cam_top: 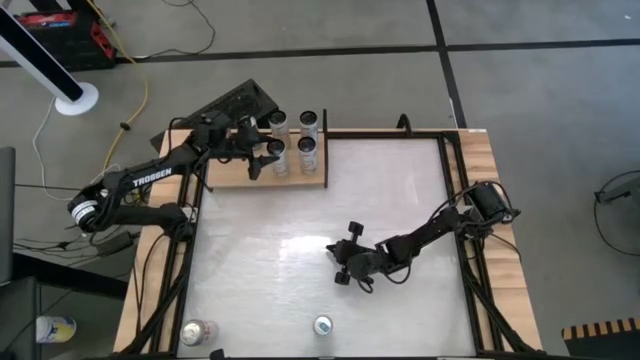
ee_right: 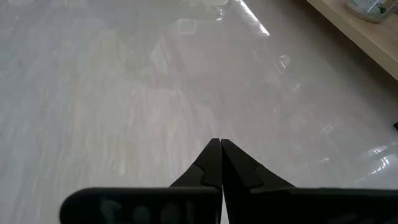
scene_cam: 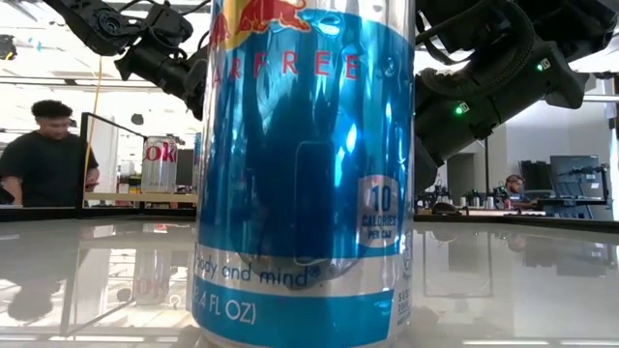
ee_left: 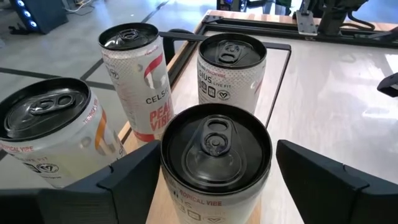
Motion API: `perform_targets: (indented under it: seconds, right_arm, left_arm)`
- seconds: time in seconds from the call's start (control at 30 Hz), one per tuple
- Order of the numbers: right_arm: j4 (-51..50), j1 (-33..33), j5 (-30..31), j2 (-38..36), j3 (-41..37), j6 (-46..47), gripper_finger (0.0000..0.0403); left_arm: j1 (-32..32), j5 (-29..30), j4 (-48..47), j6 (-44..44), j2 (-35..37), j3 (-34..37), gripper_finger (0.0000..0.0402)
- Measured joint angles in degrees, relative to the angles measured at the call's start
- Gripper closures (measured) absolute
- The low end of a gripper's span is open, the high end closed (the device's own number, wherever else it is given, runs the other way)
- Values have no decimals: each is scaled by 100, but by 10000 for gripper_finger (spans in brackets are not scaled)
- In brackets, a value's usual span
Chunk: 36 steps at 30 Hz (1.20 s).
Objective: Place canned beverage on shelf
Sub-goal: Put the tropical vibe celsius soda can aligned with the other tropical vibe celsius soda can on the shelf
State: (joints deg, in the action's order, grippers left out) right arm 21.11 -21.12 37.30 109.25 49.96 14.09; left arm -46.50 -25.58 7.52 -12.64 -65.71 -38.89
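While left hand (ee_left: 214,180) straddles a shelf (cam_top: 232,172) can (ee_left: 215,163) w/ fingers wide, right hand (ee_right: 220,149) rests pinched shut.

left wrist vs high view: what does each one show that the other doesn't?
Only the left wrist view: the can labels, the pull tabs, and how little room there is between the nearest can and the open left hand's fingers on either side of it.

Only the high view: the whole table, the right hand over its middle, two more cans near the front edge, and the full shelf.

Both: four cans on the shelf, with the left hand at them.
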Motion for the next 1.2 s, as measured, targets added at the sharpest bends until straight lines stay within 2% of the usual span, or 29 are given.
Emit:
perform_targets:
  seconds: [0.47, 0.77, 1.0, 1.2]
  right_arm:
    - [-1, 0, 0, 0, -1, 0, 381]
    - [-5, 0, 0, 0, 1, -4, 381]
    - [-3, 0, 0, 0, -1, -4, 381]
    - [-3, 0, 0, 0, -1, 0, 381]
  left_arm:
    - [1, -108, 673, 300, 23, 4, 98]
    - [136, -216, 506, 520, 618, -162, 97]
    - [479, -217, -451, 484, 1192, -162, 97]
    - [761, -98, -1423, 259, 1228, -4, 97]
